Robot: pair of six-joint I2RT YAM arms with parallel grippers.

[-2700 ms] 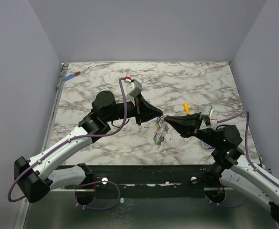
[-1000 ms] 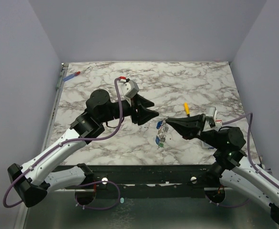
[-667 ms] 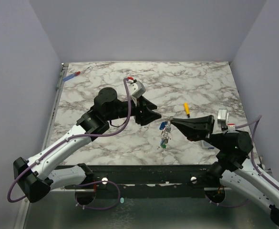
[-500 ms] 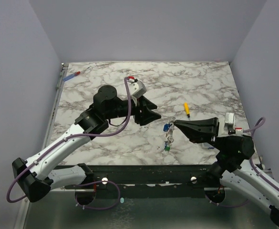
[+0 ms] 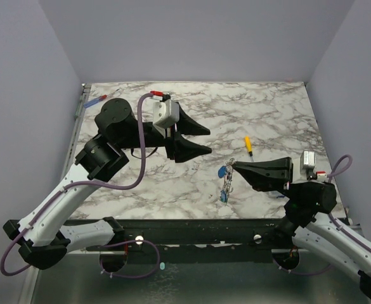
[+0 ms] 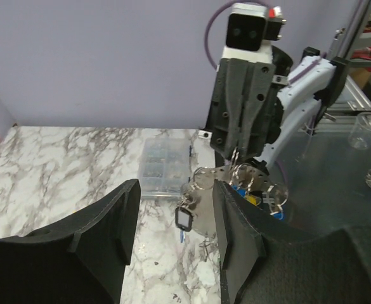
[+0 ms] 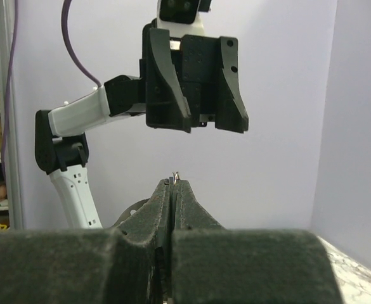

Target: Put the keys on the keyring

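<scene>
The right end effector [image 5: 234, 167] is pinched shut on the thin silver keyring [image 5: 230, 166]. The small silver keys with coloured tags [image 5: 224, 187] dangle from it over the white marbled desk [image 5: 267, 114]. The left end effector [image 5: 203, 139] is spread wide and holds nothing, hovering just left of them. A yellow-handled screwdriver [image 5: 248, 145] lies just beyond the right fingers. A clear plastic compartment box [image 6: 163, 166] sits by the right arm. A blue-and-red screwdriver [image 5: 96, 100] lies in the far left corner. Open marble stretches toward the far edge.
</scene>
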